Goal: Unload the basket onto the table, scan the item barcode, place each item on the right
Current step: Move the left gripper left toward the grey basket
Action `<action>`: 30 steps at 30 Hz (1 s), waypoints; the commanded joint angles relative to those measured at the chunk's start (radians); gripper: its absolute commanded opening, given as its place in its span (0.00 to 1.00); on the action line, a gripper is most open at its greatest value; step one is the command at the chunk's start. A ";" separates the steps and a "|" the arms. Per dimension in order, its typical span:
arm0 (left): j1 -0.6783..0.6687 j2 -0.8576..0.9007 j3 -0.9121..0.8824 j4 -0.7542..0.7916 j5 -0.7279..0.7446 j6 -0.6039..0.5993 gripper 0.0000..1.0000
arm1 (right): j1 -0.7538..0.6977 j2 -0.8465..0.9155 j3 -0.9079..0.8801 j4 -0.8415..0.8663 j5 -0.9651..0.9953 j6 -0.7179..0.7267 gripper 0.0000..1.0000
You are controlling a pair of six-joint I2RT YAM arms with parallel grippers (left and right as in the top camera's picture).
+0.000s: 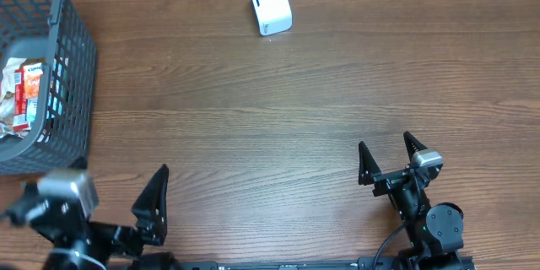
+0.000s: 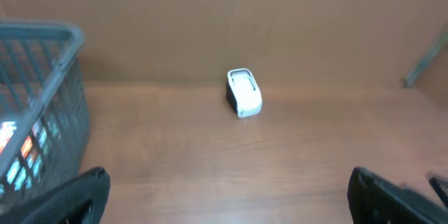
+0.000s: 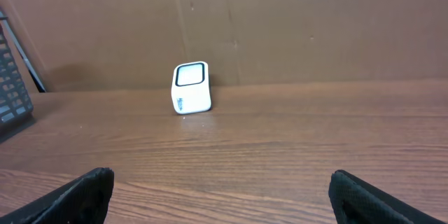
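The white barcode scanner [image 1: 271, 5] stands at the far middle of the wooden table; it also shows as the scanner [image 2: 244, 92] in the left wrist view and the scanner [image 3: 191, 87] in the right wrist view. The items, red-and-white snack packets [image 1: 24, 93], lie inside the grey mesh basket [image 1: 78, 67] at the left; no barcode is readable. My left gripper [image 1: 93, 181] [image 2: 227, 182] is open near the front left edge, holding nothing. My right gripper [image 1: 385, 142] [image 3: 222, 178] is open at the front right, also holding nothing. Both point toward the scanner.
The basket [image 2: 42, 112] rises tall just left of the left gripper, and its edge [image 3: 10, 84] shows in the right wrist view. A brown wall runs behind the scanner. Bare wooden tabletop [image 1: 278, 118] lies between the grippers and the scanner.
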 commanded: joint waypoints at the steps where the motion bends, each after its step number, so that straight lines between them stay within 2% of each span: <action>1: -0.002 0.185 0.196 -0.148 0.062 0.056 1.00 | -0.005 -0.009 -0.010 0.006 -0.001 0.001 1.00; 4: -0.002 0.328 0.323 -0.299 0.062 0.056 1.00 | -0.005 -0.009 -0.010 0.006 -0.001 0.001 1.00; 7: -0.002 0.431 0.360 -0.363 0.072 0.055 1.00 | -0.005 -0.009 -0.010 0.006 -0.001 0.001 1.00; 15: -0.002 0.624 0.360 -0.428 0.227 0.048 1.00 | -0.005 -0.009 -0.010 0.006 -0.001 0.001 1.00; 21: -0.002 0.732 0.360 -0.446 0.245 0.048 1.00 | -0.005 -0.009 -0.010 0.005 -0.001 0.001 1.00; 24: -0.002 0.773 0.360 -0.447 0.245 0.048 0.91 | -0.005 -0.009 -0.010 0.006 -0.001 0.001 1.00; 27: -0.002 0.804 0.360 -0.449 0.245 0.048 0.91 | -0.005 -0.009 -0.010 0.006 -0.001 0.001 1.00; 30: -0.002 0.823 0.360 -0.449 0.245 0.048 1.00 | -0.005 -0.009 -0.010 0.006 -0.001 0.001 1.00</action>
